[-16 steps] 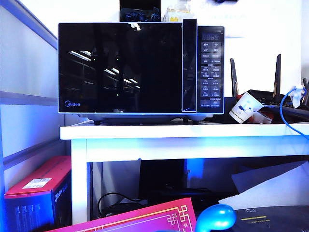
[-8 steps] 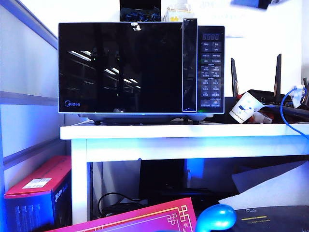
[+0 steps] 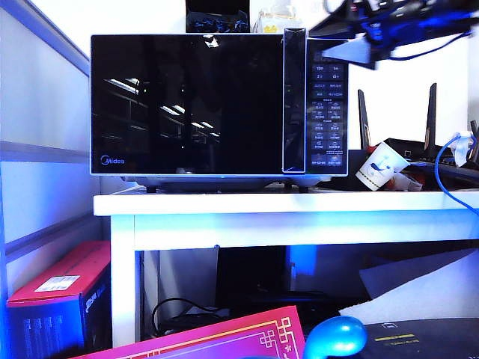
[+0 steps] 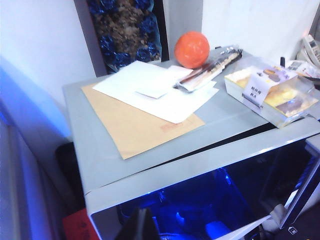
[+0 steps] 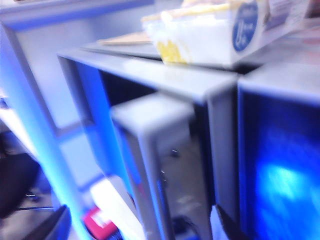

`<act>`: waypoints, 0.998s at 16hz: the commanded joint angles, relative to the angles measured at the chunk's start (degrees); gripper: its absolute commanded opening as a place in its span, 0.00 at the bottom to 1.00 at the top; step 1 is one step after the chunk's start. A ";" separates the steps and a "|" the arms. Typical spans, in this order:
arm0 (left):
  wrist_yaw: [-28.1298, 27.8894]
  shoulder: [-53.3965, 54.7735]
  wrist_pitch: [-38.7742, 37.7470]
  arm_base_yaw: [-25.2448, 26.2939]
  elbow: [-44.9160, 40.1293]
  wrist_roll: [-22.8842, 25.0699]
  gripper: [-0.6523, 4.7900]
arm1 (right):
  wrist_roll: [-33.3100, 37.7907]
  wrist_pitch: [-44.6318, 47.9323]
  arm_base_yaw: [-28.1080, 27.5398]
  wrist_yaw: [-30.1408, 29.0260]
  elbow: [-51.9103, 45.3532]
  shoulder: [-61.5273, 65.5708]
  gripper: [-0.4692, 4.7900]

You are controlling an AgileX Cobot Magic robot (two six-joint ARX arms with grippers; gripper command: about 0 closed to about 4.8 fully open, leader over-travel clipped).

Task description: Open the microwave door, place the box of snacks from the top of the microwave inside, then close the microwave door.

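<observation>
The microwave door (image 3: 187,105) is closed, its glossy glass likely slippery, so the stiff vertical bar handle (image 3: 294,101) at its 3 o'clock edge looks the surest hold; the box of snacks (image 4: 272,90) sits on top, seemingly light and crushable; right claw (image 3: 352,48) hovers at 1 o'clock, jaws apart; left claw (image 4: 142,227) out of the exterior view, jaws shut.

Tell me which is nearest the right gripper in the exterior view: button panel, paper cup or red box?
Right gripper, open, hangs top right; left gripper is above the microwave top.
1. Button panel, just below it.
2. Paper cup, lower, on the table's right.
3. Red box, down on the floor, far left.
</observation>
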 commanded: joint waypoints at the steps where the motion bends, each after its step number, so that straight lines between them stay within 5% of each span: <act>1: 0.24 0.31 2.25 -0.02 0.20 0.02 0.11 | 3.93 1.46 0.74 -4.09 6.36 3.37 0.78; 12: 0.22 0.63 2.86 -0.02 0.20 0.42 0.11 | 13.57 1.22 2.08 -20.31 10.80 4.74 0.78; 16: 0.22 0.63 2.82 -0.02 0.20 0.44 0.11 | 13.64 0.44 0.02 -22.10 10.78 3.10 0.78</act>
